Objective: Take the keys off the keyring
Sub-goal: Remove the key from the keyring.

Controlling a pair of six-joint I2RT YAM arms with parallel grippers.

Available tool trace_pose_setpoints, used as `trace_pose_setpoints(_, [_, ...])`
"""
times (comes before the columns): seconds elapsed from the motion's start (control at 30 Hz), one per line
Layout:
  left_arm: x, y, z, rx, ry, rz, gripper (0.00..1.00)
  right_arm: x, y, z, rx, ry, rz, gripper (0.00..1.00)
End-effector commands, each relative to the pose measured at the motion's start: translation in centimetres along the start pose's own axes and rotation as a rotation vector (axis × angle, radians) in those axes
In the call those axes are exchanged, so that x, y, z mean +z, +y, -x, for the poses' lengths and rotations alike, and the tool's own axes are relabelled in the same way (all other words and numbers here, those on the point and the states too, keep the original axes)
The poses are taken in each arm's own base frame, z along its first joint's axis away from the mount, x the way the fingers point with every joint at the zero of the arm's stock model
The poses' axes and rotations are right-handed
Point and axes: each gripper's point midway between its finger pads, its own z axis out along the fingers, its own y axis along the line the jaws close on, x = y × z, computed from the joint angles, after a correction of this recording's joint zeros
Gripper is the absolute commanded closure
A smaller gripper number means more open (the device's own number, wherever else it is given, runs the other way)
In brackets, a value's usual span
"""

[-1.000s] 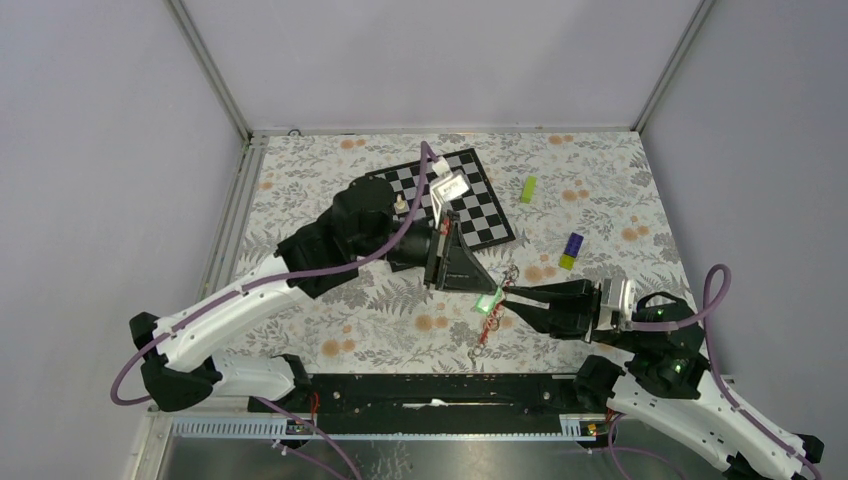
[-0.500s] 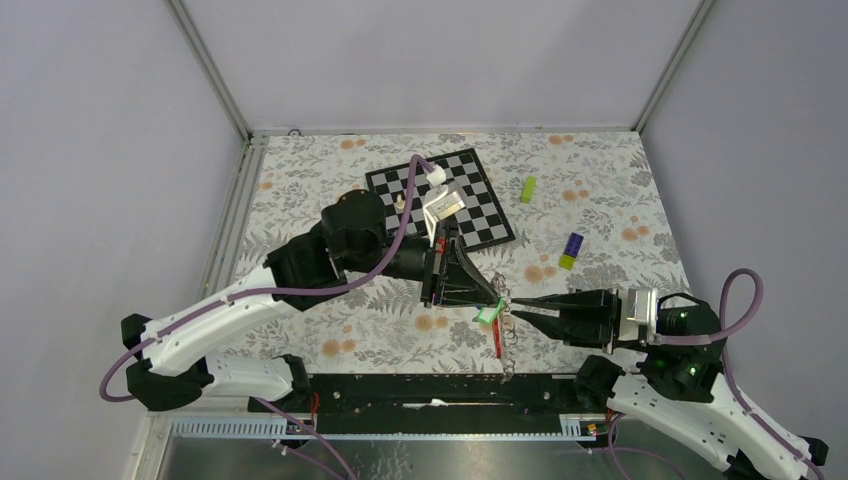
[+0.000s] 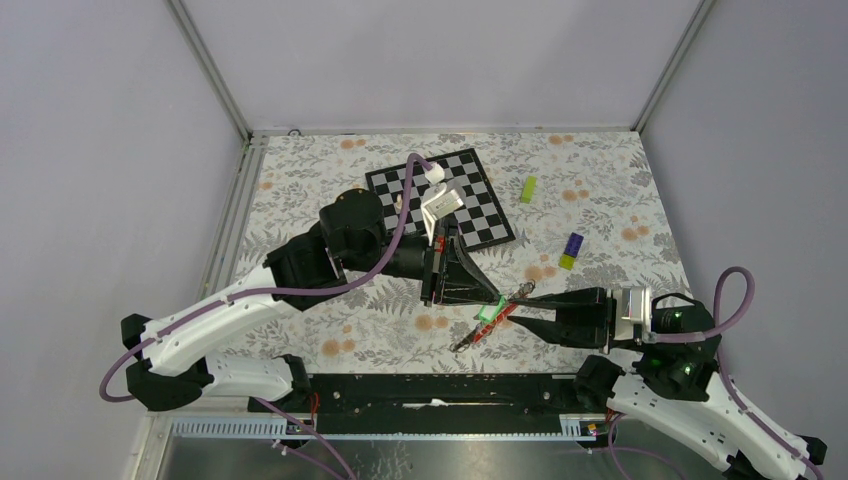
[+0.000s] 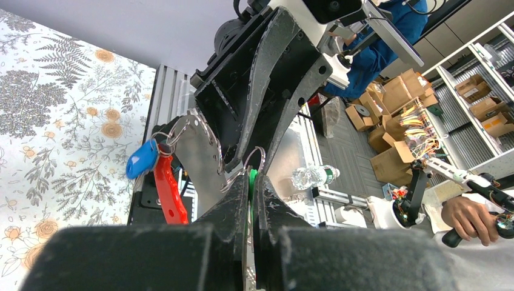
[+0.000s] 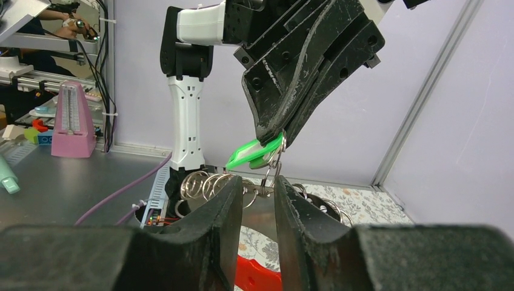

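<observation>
1. Top external view: two grippers meet tip to tip above the near middle of the table (image 3: 600,190), just behind its front rail.
2. Left gripper (image 3: 497,301): the jaws are closed flat on the head of the green key (image 3: 488,312). It is one of two coloured keys counted. The other, a blue key (image 4: 142,159), hangs free beside the strap.
3. Keyring (image 5: 206,185): several silvery loops overlap too much to count and are held in the air between the two grippers. One red strap (image 3: 480,333) slants from them toward the front rail.
4. Right gripper (image 5: 257,188): the jaws stand a narrow gap apart with a ring link between the fingers. Whether they pinch it cannot be told.
5. Surroundings: one chessboard (image 3: 490,215) lies behind the left gripper. One lime-green block (image 3: 528,189) and one purple-and-yellow block (image 3: 572,250) lie toward the right rear, well apart from the bundle, with bare floral cloth between.
</observation>
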Motion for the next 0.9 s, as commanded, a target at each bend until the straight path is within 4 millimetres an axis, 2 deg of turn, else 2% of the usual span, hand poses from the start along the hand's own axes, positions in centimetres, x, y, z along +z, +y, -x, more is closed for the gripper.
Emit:
trace_pose_setpoints(0.0, [-0.6, -3.3, 3.5, 0.093, -0.104, -0.092, 1.0, 0.3, -0.6, 0.4, -0.008, -0.025, -0.027, 0.69])
trace_pose_setpoints(0.27, [-0.6, -3.2, 3.4, 0.092, -0.104, -0.093, 1.0, 0.6, -1.4, -0.2, 0.007, -0.022, -0.063, 0.71])
trace_pose_setpoints(0.53, [-0.5, -3.1, 3.2, 0.086, -0.098, -0.094, 1.0, 0.5, -2.2, 0.4, 0.007, -0.058, -0.111, 0.72])
trace_pose_setpoints(0.87, [-0.4, -2.9, 2.9, 0.08, -0.095, -0.097, 1.0, 0.6, -2.0, 1.1, 0.016, -0.09, -0.105, 0.74])
